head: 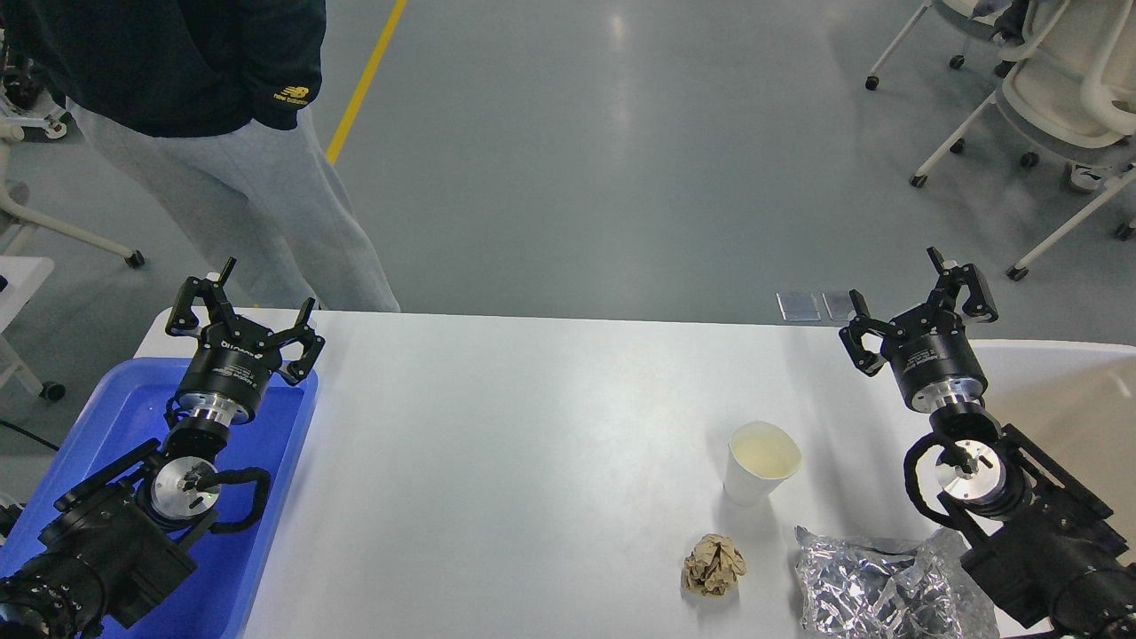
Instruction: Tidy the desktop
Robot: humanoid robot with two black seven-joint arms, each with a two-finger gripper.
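While both arms are hovering above the bench (532, 426), the left tool (244, 311) is gaping apart over the blue tray (266, 532), and the right tool (919, 306) is likewise spread, empty. Near the right arm, a paper cup (760, 463) is standing upright, crumpled brown paper (713, 564) and silver foil wrapper (874, 586) lying just nearer than the cup.

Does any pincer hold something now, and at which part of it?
Nothing is held. Left pincer and right pincer are both open and empty above the desktop.

Blue tray (275, 497), paper cup (761, 463), crumpled foil (874, 586)
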